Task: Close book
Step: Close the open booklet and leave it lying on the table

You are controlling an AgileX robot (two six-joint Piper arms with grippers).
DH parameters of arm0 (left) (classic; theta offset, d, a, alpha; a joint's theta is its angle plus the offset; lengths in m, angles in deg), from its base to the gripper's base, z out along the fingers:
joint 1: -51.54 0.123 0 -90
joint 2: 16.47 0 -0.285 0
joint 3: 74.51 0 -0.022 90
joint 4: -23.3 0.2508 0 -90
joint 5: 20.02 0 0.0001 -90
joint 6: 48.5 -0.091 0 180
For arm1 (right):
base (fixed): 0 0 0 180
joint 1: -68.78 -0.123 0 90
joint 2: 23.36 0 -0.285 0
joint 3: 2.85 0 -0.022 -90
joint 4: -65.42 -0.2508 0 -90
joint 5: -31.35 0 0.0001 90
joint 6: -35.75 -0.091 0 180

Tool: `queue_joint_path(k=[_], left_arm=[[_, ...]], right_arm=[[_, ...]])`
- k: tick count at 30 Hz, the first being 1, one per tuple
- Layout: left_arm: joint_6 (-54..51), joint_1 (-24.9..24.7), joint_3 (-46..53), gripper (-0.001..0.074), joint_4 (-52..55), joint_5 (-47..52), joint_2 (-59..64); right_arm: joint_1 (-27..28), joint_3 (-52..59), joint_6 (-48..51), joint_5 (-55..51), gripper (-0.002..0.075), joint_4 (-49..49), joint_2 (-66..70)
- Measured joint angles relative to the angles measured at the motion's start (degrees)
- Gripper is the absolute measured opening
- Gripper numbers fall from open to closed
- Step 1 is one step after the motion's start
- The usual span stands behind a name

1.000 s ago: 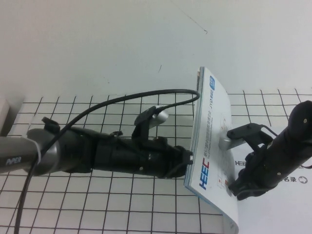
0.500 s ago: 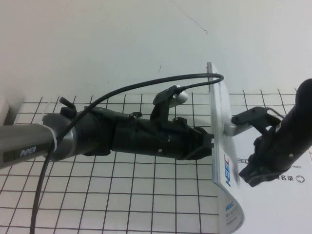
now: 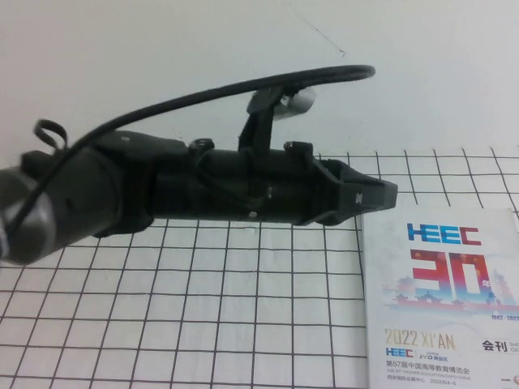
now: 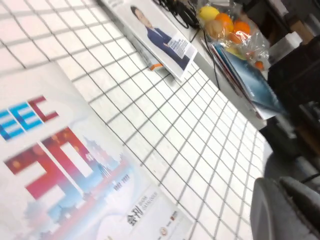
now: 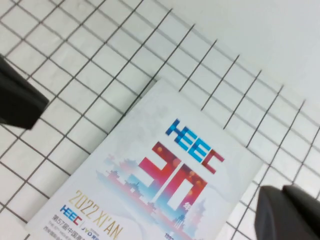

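The book (image 3: 442, 300) lies flat and closed at the right of the gridded mat, its white "HEEC 30" cover facing up; it also shows in the left wrist view (image 4: 65, 170) and the right wrist view (image 5: 150, 185). My left gripper (image 3: 388, 194) reaches across from the left, its tip just above the book's far left corner, fingers together and holding nothing. In the left wrist view the left gripper (image 4: 287, 210) hangs over bare mat beside the book. My right gripper (image 5: 287, 210) is out of the high view; it hovers beside the cover, open and empty.
The black-lined grid mat (image 3: 243, 324) covers the table up to a plain white area (image 3: 162, 65) at the back. In the left wrist view a second magazine (image 4: 160, 37) and a bag of fruit (image 4: 227, 25) lie beyond the mat.
The cover, upright between both grippers before, has swung over to the right and now lies flat, closed. My left arm moved right and up. My right arm left the high view.
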State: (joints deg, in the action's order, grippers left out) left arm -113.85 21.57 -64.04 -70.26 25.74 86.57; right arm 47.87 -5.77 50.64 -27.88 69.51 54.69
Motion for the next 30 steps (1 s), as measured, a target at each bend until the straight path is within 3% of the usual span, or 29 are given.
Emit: queue_joint_path(k=[3,7,12,15,20,30], left_arm=[[2.6,0.0,0.0,-0.0004,9.7,-3.4,-7.4],[14.1,0.0,0.0,-0.0004,29.1,-3.9,-18.1],[32.1,0.0,0.0,-0.0004,55.7,3.0,-29.2],[39.7,0.0,1.0,-0.0004,65.7,8.2,-35.2],[48.4,0.0,8.1,-0.0004,75.7,8.0,-46.7],[50.0,0.0,32.5,-0.0004,86.3,-17.7,-60.9]], right_arm=[[0.0,2.2,0.0,0.1,-0.0003,0.1,-8.1],[0.0,11.4,0.0,2.2,-0.0003,0.2,-19.6],[0.0,26.1,0.0,3.4,-0.0003,2.5,-35.6],[0.0,33.6,-0.2,3.3,-0.0003,3.6,-44.7],[0.0,41.4,-1.4,5.9,-0.0003,3.5,-56.6],[0.0,55.7,-1.8,31.2,-0.0003,3.5,-58.2]])
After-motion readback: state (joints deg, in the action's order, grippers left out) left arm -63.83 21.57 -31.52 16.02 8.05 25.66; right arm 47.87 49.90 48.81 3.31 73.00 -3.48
